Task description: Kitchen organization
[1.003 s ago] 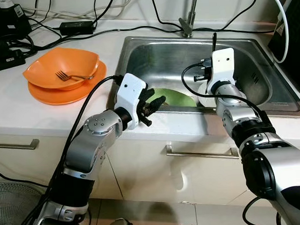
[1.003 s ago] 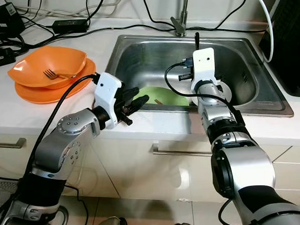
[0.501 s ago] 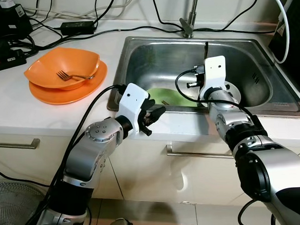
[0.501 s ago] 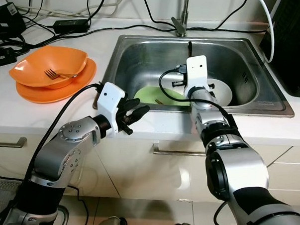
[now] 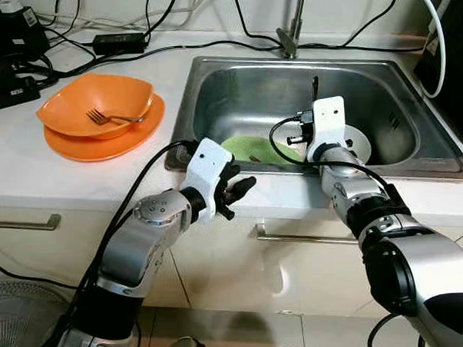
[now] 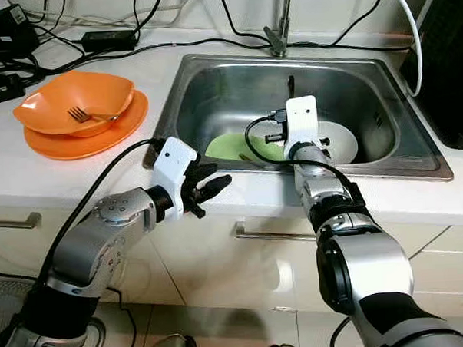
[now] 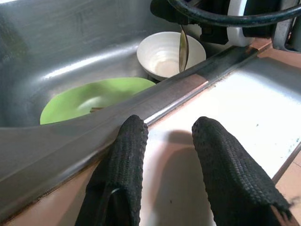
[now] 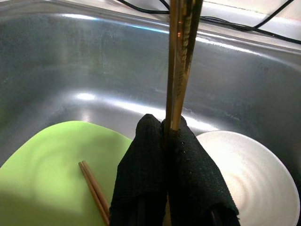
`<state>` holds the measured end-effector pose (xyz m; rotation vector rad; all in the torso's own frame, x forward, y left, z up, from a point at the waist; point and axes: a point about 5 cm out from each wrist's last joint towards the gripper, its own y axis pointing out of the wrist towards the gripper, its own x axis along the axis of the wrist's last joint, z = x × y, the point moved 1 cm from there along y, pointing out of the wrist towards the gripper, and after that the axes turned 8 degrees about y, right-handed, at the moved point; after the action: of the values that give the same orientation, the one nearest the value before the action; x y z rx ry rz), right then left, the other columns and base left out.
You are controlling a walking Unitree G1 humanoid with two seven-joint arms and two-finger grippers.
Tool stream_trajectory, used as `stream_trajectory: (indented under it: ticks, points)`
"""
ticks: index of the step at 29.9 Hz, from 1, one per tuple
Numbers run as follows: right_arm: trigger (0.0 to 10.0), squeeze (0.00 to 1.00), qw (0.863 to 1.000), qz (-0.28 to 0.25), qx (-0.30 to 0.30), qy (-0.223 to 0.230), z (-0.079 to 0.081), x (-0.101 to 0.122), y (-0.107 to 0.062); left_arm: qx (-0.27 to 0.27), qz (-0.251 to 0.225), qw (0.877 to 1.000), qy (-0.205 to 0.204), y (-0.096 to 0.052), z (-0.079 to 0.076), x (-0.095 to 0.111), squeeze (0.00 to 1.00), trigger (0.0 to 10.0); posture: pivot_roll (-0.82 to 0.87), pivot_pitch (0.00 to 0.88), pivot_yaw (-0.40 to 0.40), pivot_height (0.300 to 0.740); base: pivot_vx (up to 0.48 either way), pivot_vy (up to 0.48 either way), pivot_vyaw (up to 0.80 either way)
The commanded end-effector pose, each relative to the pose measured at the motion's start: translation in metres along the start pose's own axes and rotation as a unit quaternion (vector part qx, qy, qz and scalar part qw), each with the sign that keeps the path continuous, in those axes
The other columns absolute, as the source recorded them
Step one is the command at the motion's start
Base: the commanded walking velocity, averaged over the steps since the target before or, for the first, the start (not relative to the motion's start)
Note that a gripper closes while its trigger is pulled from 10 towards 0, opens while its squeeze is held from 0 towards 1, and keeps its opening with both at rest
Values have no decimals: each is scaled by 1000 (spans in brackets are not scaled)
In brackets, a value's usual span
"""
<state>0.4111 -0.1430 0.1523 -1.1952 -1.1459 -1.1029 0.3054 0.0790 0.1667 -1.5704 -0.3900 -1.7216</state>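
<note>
Steel walls of the shiny sink basin [image 5: 213, 97] hold the dirty dishes. A flat light green plate [image 8: 42, 165] lies at the bottom, with two thin brown wooden chopsticks [image 8: 96, 190] resting on it, and a round white bowl [image 8: 254, 183] sits just beside the plate. The right gripper [image 8: 169, 136] hangs over the sink, above the spot where plate and bowl meet, and its two black fingers are pinched tight on a long, thin gold-brown metal utensil [image 8: 181, 61] that sticks up toward 12 o'clock. It could be a spoon, but that is hard to tell. The left gripper [image 7: 167, 136] hovers above the white counter edge [image 7: 244, 108] at the front lip of the sink, at about 6 o'clock from the plate, with its fingers spread apart and nothing between them. The step in hand looks like putting the utensil into the sink. Next, the right arm probably needs to let go of the utensil in the sink. Over at 10 o'clock, two stacked orange dishes [image 5: 98, 110] sit on the counter with a silver fork [image 5: 110, 117] inside, and keep it from slipping while it moves. No brand, label or writing can be read anywhere.
</note>
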Motion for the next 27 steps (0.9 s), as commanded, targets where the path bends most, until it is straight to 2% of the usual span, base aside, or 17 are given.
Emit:
stream_trajectory:
  ticks: [1, 4, 5, 7, 8, 18, 19, 23, 25, 27]
  points:
    - [10000, 0, 1000, 30, 3, -1, 2, -18, -4, -6, 1, 1000, 5, -2, -3, 1, 0, 10000, 142, 66, -9, 740, 0, 0, 0]
    - [10000, 0, 999, 32, 3, 0, 2, -18, -4, -5, 3, 1000, 5, -3, -3, 1, 0, 10000, 143, 65, -11, 740, 0, 0, 0]
    - [10000, 588, 999, 33, 4, -2, 2, -18, -4, -5, 4, 1000, 5, -3, -3, 1, 0, 10000, 143, 65, -12, 740, 0, 0, 0]
    - [10000, 588, 999, 34, 4, -4, 2, -18, -4, -5, 4, 1000, 5, -3, -3, 1, 0, 10000, 143, 65, -12, 740, 0, 0, 0]
    - [10000, 1000, 999, 34, 4, -5, 2, -18, -4, -5, 5, 1000, 5, -3, -3, 1, 0, 10000, 143, 65, -12, 740, 0, 0, 0]
    - [10000, 1000, 999, 37, 3, -6, 0, -21, -5, -5, 5, 1000, 4, -3, -4, 1, 0, 10000, 137, 64, -13, 740, 0, 0, 0]
    - [10000, 0, 999, 35, 3, -8, 0, -20, -5, -4, 4, 1000, 4, -2, -3, 1, 0, 10000, 137, 64, -13, 740, 0, 0, 0]
    - [10000, 0, 1000, 15, 0, -16, 0, -12, -3, 5, -1, 1000, 6, -2, -1, 3, 0, 10000, 138, 65, -14, 740, 0, 0, 0]
    - [10000, 0, 999, -27, 3, -28, 1, 5, -1, 31, -23, 999, 4, -2, 6, 9, 0, 10000, 132, 67, -12, 740, 0, 0, 0]
    - [10000, 0, 999, -36, 4, -30, 1, 9, 0, 36, -30, 999, 4, -2, 7, 11, 0, 10000, 129, 66, -11, 740, 0, 0, 0]
